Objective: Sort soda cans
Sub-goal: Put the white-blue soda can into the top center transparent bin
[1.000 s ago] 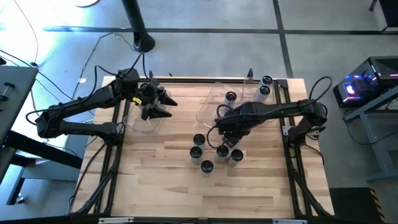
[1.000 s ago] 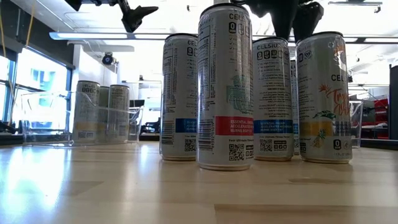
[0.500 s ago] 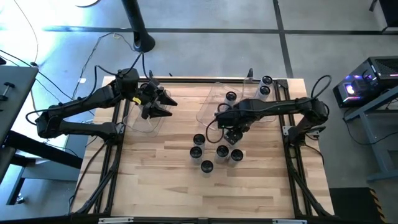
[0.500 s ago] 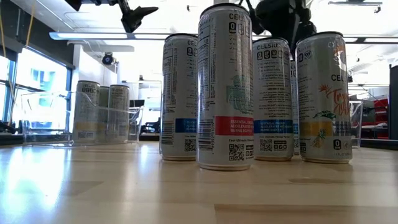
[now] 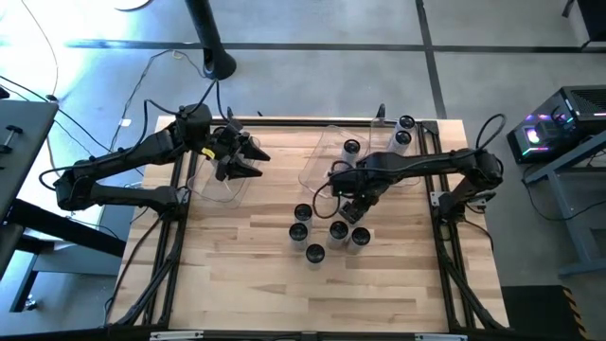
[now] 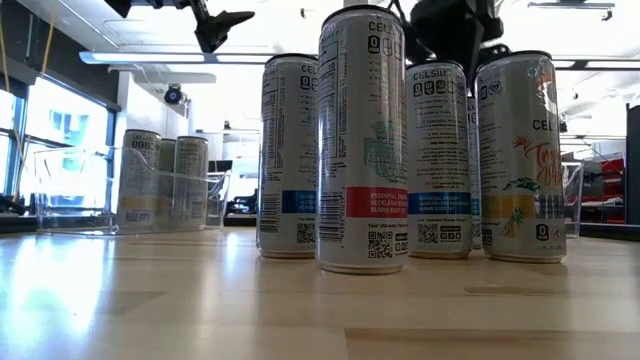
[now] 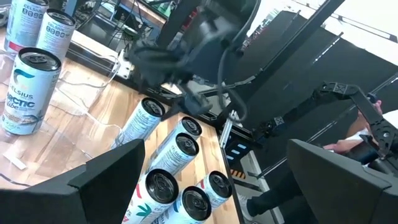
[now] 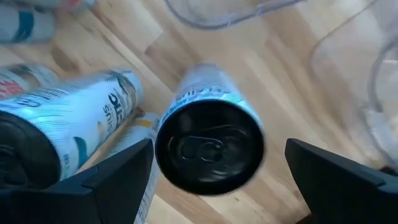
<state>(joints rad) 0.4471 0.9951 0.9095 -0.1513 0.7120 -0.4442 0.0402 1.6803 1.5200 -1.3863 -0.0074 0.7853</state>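
Bench: pale wooden top (image 5: pixel 237 265) in a dark frame, with grey floor around it.
Soda cans: a cluster of six (image 5: pixel 327 232) stands upright near the bench centre; three more are visible in the clear bin (image 5: pixel 379 152) at the far right – at least one of these stands at its far corner.
Left bin: clear container (image 5: pixel 220 185) at the far left of the bench; the high view shows no cans inside it.
Right pincer (image 5: pixel 352 206): fingers spread wide, empty, poised directly above one upright can (image 8: pixel 209 146) at the far edge of the cluster – not touching it.
Left pincer (image 5: pixel 248 159): fingers spread wide, holding nothing, raised over the left bin.
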